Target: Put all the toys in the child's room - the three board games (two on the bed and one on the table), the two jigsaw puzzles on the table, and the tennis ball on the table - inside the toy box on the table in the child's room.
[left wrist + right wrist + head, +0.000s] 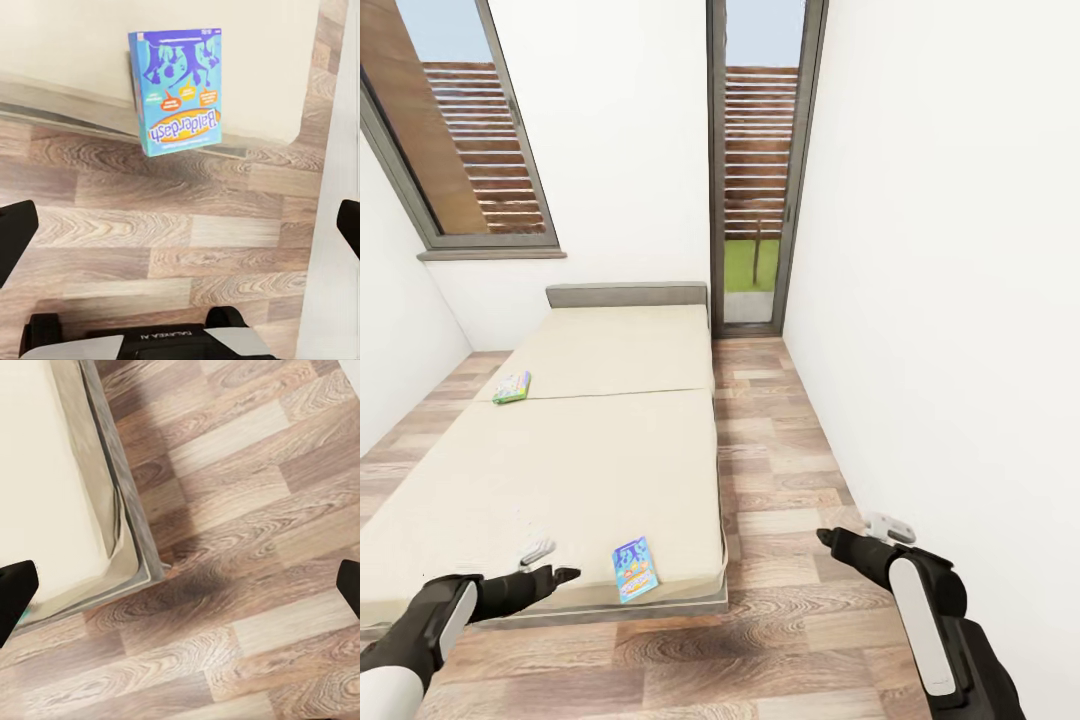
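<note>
Two board games are seen on the bed [590, 450]. The blue board game [634, 568] lies flat at the near edge of the beige mattress, close to its near right corner, its long axis running roughly along the bed's length, tilted slightly. In the left wrist view its white "Balderdash" lettering reads upside down. The green-white board game [512, 387] lies flat at the mattress's left edge, nearer the grey headboard [626, 294], its long axis also along the bed. The left gripper [550, 563] is held over the wooden floor, short of the mattress's near edge, left of the blue box, fingers spread and empty. The right gripper [855, 535] is held over the wooden floor [780, 480], fingers likewise spread, nothing between them.
</note>
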Controlling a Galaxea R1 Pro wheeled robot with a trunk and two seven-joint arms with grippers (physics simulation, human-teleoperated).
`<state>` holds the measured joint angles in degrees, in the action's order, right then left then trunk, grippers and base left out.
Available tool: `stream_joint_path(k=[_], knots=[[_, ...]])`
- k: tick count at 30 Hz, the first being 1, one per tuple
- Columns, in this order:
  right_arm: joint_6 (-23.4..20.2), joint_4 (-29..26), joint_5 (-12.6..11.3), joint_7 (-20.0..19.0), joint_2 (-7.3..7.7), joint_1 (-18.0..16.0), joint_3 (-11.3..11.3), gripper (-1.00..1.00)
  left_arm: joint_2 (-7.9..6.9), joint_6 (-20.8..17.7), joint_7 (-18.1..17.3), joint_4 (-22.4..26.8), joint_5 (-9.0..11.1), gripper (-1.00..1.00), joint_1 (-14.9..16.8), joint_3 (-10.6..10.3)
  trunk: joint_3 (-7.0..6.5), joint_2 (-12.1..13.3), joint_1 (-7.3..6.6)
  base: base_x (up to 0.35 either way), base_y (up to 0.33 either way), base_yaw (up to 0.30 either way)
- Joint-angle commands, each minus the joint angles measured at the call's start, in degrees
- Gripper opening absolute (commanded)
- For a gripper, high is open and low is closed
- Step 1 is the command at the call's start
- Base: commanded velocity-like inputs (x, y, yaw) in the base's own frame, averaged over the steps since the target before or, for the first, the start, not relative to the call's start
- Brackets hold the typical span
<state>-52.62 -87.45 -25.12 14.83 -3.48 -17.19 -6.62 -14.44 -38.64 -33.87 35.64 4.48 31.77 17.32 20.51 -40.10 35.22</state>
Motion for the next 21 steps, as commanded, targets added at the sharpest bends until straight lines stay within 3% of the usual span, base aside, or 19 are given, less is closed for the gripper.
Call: stream_joint_path(k=[1, 7, 10, 16, 21], knots=[[-0.20, -0.07, -0.57, -0.30, -0.04, -0.04, -0.22, 1.00, 0.08, 1.54, -0.32, -1.67, 0.55, 1.00, 0.01, 0.46, 0.07, -0.07, 0.01, 0.000, 0.000, 0.000], [-0.13, -0.09, -0.62, -2.68, -0.03, -0.04, -1.92, 1.00, -0.15, 11.30, -0.98, -12.06, 0.72, 1.00, -0.03, 1.60, 0.79, -1.67, 0.89, 0.000, 0.000, 0.000], [-0.12, -0.09, -0.63, -3.44, -0.04, -0.03, -3.09, 1.00, -0.44, 13.90, -2.38, -15.12, 0.77, 1.00, -0.04, 3.02, 1.33, -2.87, 1.55, 0.000, 0.000, 0.000], [-0.12, -0.08, -0.64, -3.80, -0.10, 0.03, -3.68, 1.00, -1.22, 15.26, -6.64, -16.94, 0.79, 1.00, -0.04, 7.13, 2.41, -5.28, 2.87, 0.000, 0.000, 0.000], [-0.12, -0.03, -0.64, -3.84, -0.12, 0.05, -3.74, 1.00, -1.36, 15.72, -7.34, -18.04, 0.80, 1.00, -0.04, 7.97, 3.30, -7.29, 3.97, 0.000, 0.000, 0.000]])
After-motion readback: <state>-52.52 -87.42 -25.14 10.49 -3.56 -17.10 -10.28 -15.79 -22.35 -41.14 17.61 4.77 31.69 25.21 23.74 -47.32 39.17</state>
